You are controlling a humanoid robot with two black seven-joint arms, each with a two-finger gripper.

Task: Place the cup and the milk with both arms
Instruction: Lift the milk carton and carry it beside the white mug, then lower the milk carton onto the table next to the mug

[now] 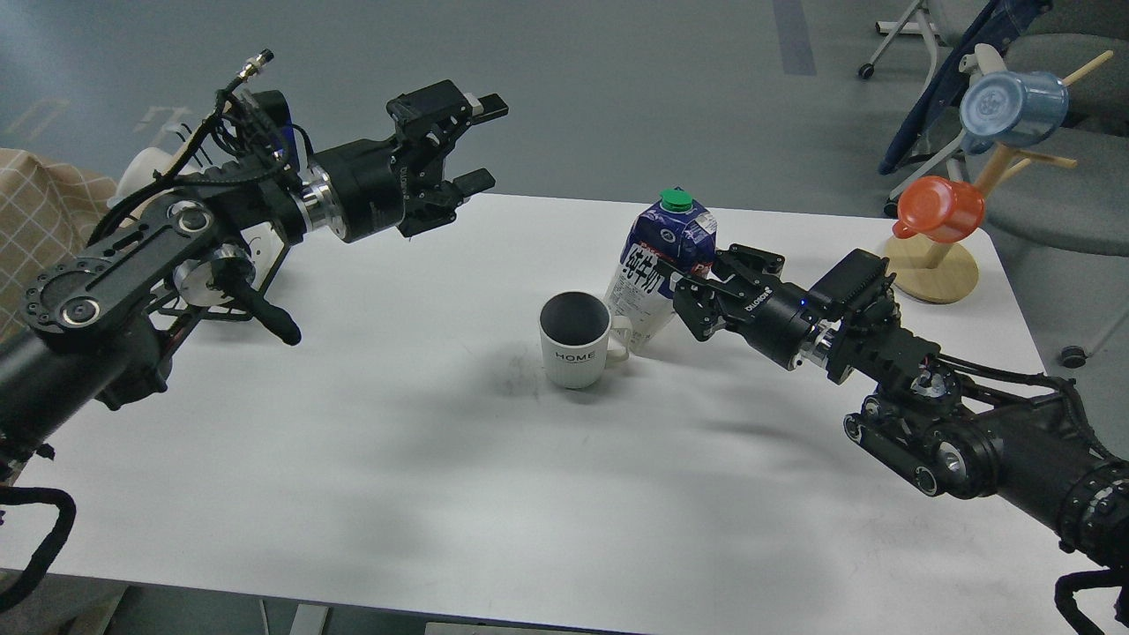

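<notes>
1. The tall gable-top milk carton (660, 265), dark blue above and white below with a green screw cap, stands on the white table (423, 459) and leans a little at the top. Take it as the landmark.
2. The white ribbed ceramic mug (578, 341) printed "HOME", dark grey inside, sits upright just in front of and to the left of the carton, its handle turned toward the carton's base and very close to it; whether they touch I cannot tell.
3. The right gripper (684, 287) is at the carton's right side at mid-height, fingers against or around its body. It looks clamped on, but the contact is too dark to say for sure.
4. The left gripper (472, 145) hangs well to the left of the carton and above the table, fingers spread wide, holding nothing.
5. The step in hand seems to be settling the carton. To do it well, I would bring it fully upright before letting go, keep its base clear of the mug handle, and part the fingers slowly.
6. Risk: releasing a leaning carton could tip it onto the mug.
</notes>
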